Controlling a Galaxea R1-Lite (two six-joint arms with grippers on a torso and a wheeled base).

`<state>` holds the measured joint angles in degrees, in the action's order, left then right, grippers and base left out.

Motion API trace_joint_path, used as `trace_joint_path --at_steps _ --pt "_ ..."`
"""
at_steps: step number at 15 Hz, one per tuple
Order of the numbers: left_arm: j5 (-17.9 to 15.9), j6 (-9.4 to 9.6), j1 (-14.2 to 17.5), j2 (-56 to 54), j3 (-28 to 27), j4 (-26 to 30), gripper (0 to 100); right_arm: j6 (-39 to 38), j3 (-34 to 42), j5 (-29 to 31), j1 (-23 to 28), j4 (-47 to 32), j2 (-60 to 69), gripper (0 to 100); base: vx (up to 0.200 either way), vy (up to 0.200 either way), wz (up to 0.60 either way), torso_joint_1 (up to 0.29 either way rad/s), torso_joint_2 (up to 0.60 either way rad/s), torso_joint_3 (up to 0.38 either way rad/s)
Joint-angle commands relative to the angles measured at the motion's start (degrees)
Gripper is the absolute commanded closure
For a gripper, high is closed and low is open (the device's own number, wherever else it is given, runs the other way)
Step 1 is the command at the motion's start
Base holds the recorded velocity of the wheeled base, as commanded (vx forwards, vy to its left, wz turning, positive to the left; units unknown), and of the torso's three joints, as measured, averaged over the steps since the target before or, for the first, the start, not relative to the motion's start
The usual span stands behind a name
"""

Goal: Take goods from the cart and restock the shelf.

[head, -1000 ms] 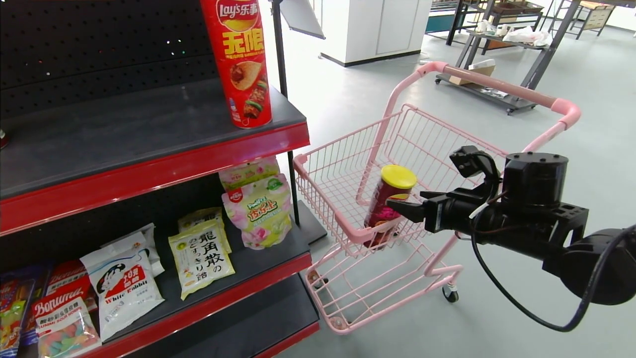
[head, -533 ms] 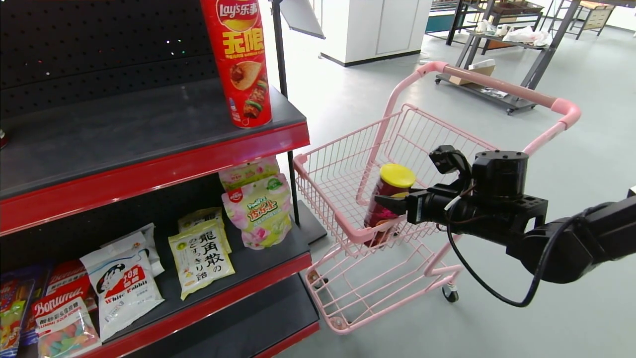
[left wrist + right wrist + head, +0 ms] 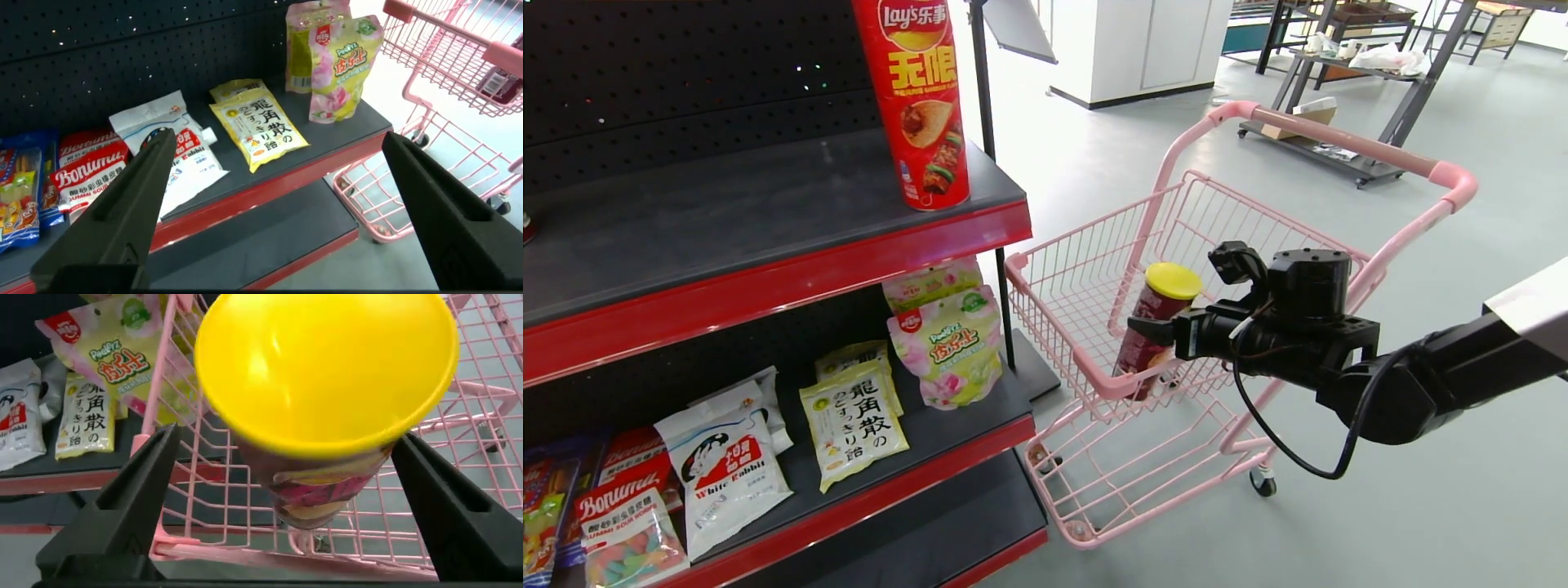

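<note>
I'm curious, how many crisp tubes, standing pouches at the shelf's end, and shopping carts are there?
Crisp tubes: 2, the red tube and the yellow-lidded tube
Standing pouches: 2, the pink pouch and the yellow-green pouch
Carts: 1, the pink cart
Total: 5

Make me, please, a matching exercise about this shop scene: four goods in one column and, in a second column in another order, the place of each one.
Column A
1. tall red can
2. yellow-lidded can
3. white bag
4. pink-flowered pouch

Column B
a. lying flat on the lower shelf
b. inside the pink cart
c. standing upright on the upper shelf
d. propped up at the lower shelf's end nearest the cart

Pairs: 1-c, 2-b, 3-a, 4-d.
</note>
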<state>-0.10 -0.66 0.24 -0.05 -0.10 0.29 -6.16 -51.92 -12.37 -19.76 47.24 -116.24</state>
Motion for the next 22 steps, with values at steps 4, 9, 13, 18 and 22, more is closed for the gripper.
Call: trace_joint_path --at_steps 4,9,13,18,22 --pt "0.0 -0.04 0.0 0.0 0.0 0.0 0 0.0 -3.7 -0.2 2.0 0.0 -3.6 0 0.0 0.0 0.0 0.0 0.0 0.0" --pt "0.0 0.04 0.0 0.0 0.0 0.1 0 0.0 -6.9 -2.0 2.5 0.0 -6.0 0 0.0 0.0 0.0 0.0 0.0 0.0" --pt "0.0 0.04 0.0 0.0 0.0 0.0 0 -0.2 -8.1 -2.0 2.6 0.0 -8.3 100 0.0 0.0 0.0 0.0 0.0 0.0" --pt "0.0 0.04 0.0 0.0 0.0 0.1 0 0.4 -7.9 -1.4 2.4 0.3 -5.1 100 0.0 0.0 0.0 0.0 0.0 0.0" --pt "0.1 0.04 0.0 0.0 0.0 0.1 0 0.4 -10.5 -0.8 1.6 -5.8 11.3 100 0.0 0.0 0.0 0.0 0.0 0.0"
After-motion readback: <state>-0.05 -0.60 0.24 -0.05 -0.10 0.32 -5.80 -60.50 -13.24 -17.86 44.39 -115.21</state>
